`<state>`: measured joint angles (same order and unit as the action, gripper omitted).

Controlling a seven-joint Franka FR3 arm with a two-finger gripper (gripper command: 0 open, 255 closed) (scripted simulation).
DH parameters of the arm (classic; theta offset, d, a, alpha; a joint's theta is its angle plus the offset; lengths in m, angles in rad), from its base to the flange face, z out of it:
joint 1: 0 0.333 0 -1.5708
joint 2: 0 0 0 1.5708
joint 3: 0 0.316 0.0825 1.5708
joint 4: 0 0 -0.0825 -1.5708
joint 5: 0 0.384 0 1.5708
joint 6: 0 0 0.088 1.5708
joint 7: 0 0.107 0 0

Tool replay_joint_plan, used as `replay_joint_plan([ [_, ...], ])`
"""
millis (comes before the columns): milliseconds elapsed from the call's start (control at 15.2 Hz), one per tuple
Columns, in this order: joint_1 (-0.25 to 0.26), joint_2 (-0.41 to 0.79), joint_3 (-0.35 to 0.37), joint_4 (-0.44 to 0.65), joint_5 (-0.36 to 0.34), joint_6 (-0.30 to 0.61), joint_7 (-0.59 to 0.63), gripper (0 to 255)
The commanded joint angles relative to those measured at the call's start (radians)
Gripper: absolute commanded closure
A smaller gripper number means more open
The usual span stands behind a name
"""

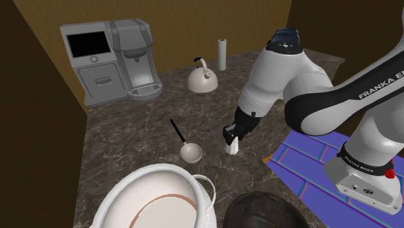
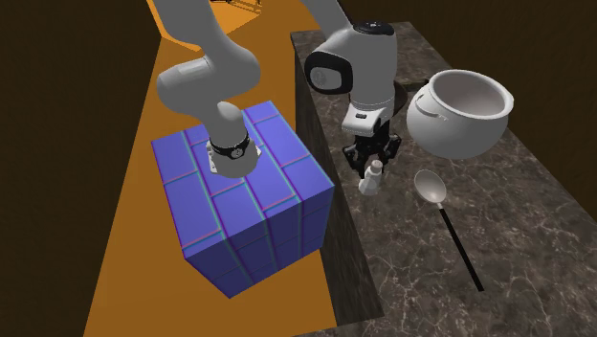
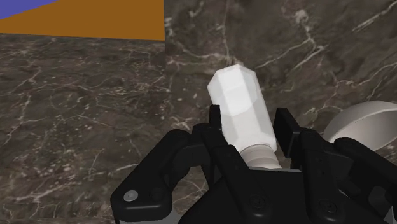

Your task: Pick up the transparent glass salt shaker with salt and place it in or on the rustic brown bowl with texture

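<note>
Tool (image 3: 248, 122) is open around the white salt shaker (image 3: 238, 102), low over the tabletop (image 1: 129, 136), ladle (image 1: 190, 152) sitting nearby.

A dark, white-veined marble counter (image 1: 129, 129) carries a white faceted shaker (image 1: 232, 148) under the gripper (image 1: 232, 137) — a grey round-bowled ladle (image 1: 190, 152) just beside it, and a grey coffee machine (image 1: 110, 61) well apart.

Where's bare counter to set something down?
Bare counter between coffee machine and ladle, and between kettle and gripper. Crowded around the pot: ladle, shaker, dark bowl.
</note>
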<state>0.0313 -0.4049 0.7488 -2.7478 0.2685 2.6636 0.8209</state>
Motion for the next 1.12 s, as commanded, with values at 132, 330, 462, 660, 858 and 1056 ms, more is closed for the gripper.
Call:
replay_joint_plan([
  [132,0.021,-0.04,-0.028,0.015,0.014,-0.055,-0.017,255],
  [330,0.036,-0.077,-0.052,0.033,0.023,-0.11,-0.029,255],
  [462,0.043,-0.1,-0.067,0.046,0.026,-0.145,-0.036,255],
  [660,0.052,-0.131,-0.088,0.067,0.028,-0.197,-0.045,255],
  [858,0.058,-0.159,-0.107,0.09,0.027,-0.247,-0.052,255],
  [1056,0.062,-0.183,-0.125,0.115,0.025,-0.296,-0.058,255],
])
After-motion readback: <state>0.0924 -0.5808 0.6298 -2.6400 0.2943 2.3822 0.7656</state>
